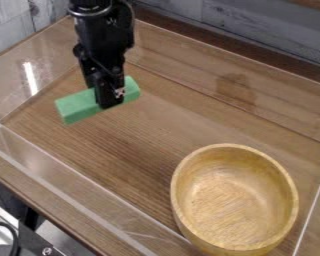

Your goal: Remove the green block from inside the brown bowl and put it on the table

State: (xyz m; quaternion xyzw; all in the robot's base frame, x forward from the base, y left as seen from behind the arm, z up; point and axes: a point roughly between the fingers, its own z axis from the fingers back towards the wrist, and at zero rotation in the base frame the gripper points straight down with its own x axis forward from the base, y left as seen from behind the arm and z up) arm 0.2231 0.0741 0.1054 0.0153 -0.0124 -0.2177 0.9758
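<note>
From the one camera, looking down across the table (136, 150), the black gripper (109, 97) points straight down at the far left, its fingers pinched on the green block (80, 105). The block sits low, tilted a little, close to the wood; whether it touches I cannot tell. The brown bowl (238, 198) stands well apart at the near right corner, with nothing in it. Clear walls (69, 190) edge the tabletop.
</note>
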